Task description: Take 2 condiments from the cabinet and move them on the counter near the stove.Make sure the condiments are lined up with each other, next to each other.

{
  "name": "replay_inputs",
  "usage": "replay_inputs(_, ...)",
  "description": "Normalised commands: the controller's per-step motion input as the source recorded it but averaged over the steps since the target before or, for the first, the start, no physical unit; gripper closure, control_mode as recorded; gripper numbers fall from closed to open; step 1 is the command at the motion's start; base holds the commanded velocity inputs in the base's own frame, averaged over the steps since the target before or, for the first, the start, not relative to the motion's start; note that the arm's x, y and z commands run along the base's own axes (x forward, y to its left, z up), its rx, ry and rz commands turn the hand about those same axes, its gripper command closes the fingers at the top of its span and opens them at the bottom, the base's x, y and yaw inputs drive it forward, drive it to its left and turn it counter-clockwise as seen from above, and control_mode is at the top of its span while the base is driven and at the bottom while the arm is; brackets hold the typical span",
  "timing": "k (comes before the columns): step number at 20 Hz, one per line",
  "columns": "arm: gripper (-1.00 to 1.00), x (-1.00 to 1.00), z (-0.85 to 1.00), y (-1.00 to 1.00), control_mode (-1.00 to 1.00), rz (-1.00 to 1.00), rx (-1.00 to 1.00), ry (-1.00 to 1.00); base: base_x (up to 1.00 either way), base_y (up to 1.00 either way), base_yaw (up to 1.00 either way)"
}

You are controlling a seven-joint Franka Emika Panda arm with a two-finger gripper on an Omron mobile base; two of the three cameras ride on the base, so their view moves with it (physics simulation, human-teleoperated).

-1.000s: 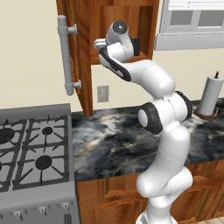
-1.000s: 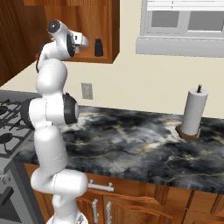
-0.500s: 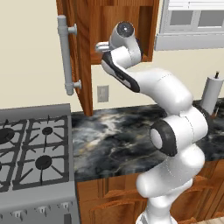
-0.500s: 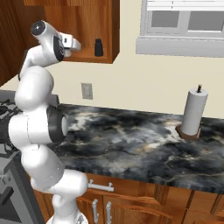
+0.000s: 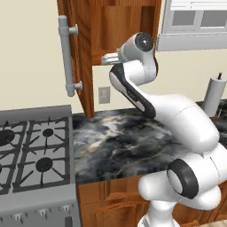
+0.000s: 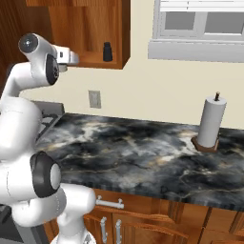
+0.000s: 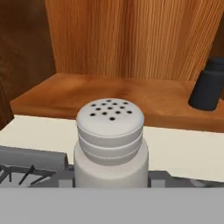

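Up high, clamped shut on the light grey shaker [image 7: 110,142], with gripper [image 5: 106,59] held just outside the open front of the cabinet [image 5: 119,31]. Seen close from the hand view: pale ribbed cap dotted with dark holes, upright, filling the space where the fingers rise, fingertips showing on either side of it. Behind it, the cabinet's wooden shelf [image 7: 87,94] and grained back panel. On that shelf, to the right in the hand view, the black shaker [image 7: 209,87], upright, well apart from the grey one; also visible in the right base view near the shelf's front right corner [image 6: 108,51]. Door swung open, long grey bar handle [image 5: 66,55] facing out. Below, the counter [image 5: 119,142] of dark marbled stone, bare beside the stove [image 5: 31,155] on its left. At the far right of the counter, paper-towel roll [image 6: 210,122] upright on its stand. On the wall under the cabinet, a pale outlet plate [image 5: 104,94].
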Motion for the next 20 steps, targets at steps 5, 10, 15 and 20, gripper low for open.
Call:
replay_inputs(5, 1.0, -1.0, -0.01, -0.12, -1.0, 0.3, 0.0, 0.0, 0.0, 0.0, 0.0)
replay_inputs(10, 1.0, -0.97, -0.11, 0.0, -1.0, 0.3, 0.0, 0.0, 0.0, 0.0, 0.0)
replay_inputs(15, 1.0, -0.69, -0.29, 0.0, -1.0, 0.27, 0.0, 0.0, 0.0, 0.0, 0.0)
replay_inputs(20, 1.0, -0.21, -0.36, 0.0, -1.0, 0.21, -0.01, 0.0, 0.0, 0.0, 0.0)
